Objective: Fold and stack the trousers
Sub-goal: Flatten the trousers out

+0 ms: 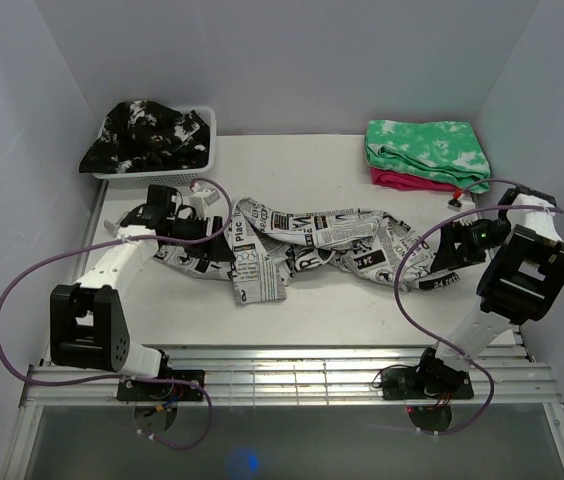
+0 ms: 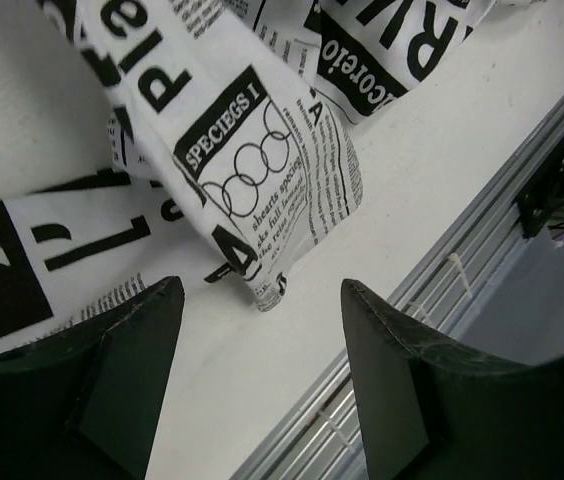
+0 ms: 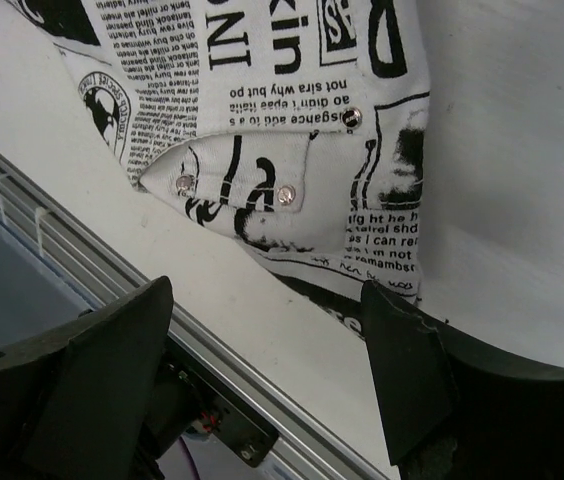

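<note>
Trousers (image 1: 312, 245) sprawl across the middle of the surface (image 1: 362, 315) from 9 o'clock to 3 o'clock, twisted and bunched rather than flat. The left hand (image 2: 260, 300) hangs over the 9 o'clock end with fingers spread, grasping nothing; a printed corner lies just beneath the gap. The right hand (image 3: 267, 295) is likewise released above the riveted pocket at the 3 o'clock end. I'd judge this the laying-out step, with no fold made yet. Next, each hand needs a firm pinch on an edge and a pull apart to flatten the cloth before folding.
</note>
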Controlling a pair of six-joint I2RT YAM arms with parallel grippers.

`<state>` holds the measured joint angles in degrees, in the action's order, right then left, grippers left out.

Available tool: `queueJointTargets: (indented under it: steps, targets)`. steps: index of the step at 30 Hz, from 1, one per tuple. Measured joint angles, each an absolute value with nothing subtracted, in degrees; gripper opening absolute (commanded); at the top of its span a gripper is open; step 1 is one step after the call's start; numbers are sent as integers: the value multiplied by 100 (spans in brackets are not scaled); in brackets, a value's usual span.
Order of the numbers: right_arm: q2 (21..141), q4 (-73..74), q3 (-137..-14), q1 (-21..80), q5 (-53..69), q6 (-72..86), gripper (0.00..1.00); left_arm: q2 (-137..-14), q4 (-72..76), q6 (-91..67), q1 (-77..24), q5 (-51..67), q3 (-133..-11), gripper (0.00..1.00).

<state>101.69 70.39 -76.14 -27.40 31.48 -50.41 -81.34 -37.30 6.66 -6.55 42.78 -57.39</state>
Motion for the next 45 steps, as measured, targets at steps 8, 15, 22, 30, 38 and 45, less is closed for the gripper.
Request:
queueJointTargets:
  steps: [8,15,22,30,38,45]
  targets:
    - [10235,6318,-7116,-3094,3500,-4451,82,-7966,-3210,-161,-357,4493,-4862,73]
    - [10237,5730,-7057,-3776,3704,-4132,85,-7983,-2993,-301,-80,4748,-4875,73]
    - [10667,5605,-6818,-3739,4064,-4410,73,-8405,-3004,-169,-12,5334,-4965,74]
    - [11093,5913,-6628,-3642,4530,-4816,10,-8514,-2805,-213,-12,5778,-4783,74]
    - [10875,6556,-7231,-3634,4611,-5166,8,-8844,-2029,-746,-198,5721,-4438,67]
    - [10320,6960,-8040,-3664,4213,-5481,8,-8836,-1431,-1090,-298,5520,-4440,45]
